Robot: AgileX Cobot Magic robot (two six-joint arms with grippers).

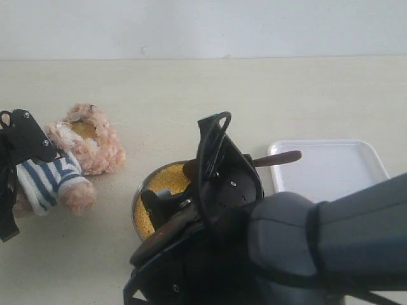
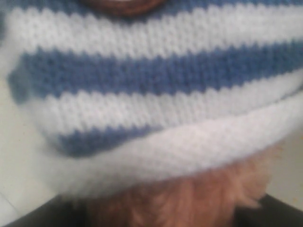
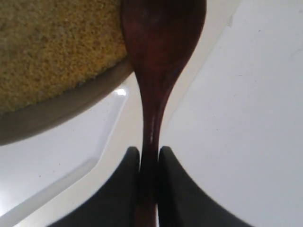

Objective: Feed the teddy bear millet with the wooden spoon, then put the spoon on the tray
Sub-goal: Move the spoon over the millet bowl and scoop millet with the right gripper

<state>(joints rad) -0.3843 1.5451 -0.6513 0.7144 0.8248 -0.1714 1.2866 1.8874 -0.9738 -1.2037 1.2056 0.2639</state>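
Note:
The teddy bear (image 1: 76, 152) leans at the far left, head toward the bowl. My left gripper (image 1: 27, 143) is clamped on its striped shirt (image 2: 151, 94), which fills the left wrist view; the finger tips show at the bottom corners there. The millet (image 1: 166, 181) lies in a round metal bowl (image 1: 137, 202) at the centre, partly covered by my right arm. My right gripper (image 3: 149, 153) is shut on the slim handle of the wooden spoon (image 3: 161, 47). The spoon's oval end hangs at the bowl's rim (image 3: 71, 104), beside the millet (image 3: 52, 47). One end of the spoon (image 1: 280, 158) reaches over the tray (image 1: 337, 171).
The white tray stands right of the bowl, with only the spoon's end above it. My right arm (image 1: 305, 248) fills the lower right of the exterior view and hides the near side of the bowl. A pale wall (image 1: 203, 25) runs behind the beige table (image 1: 191, 95).

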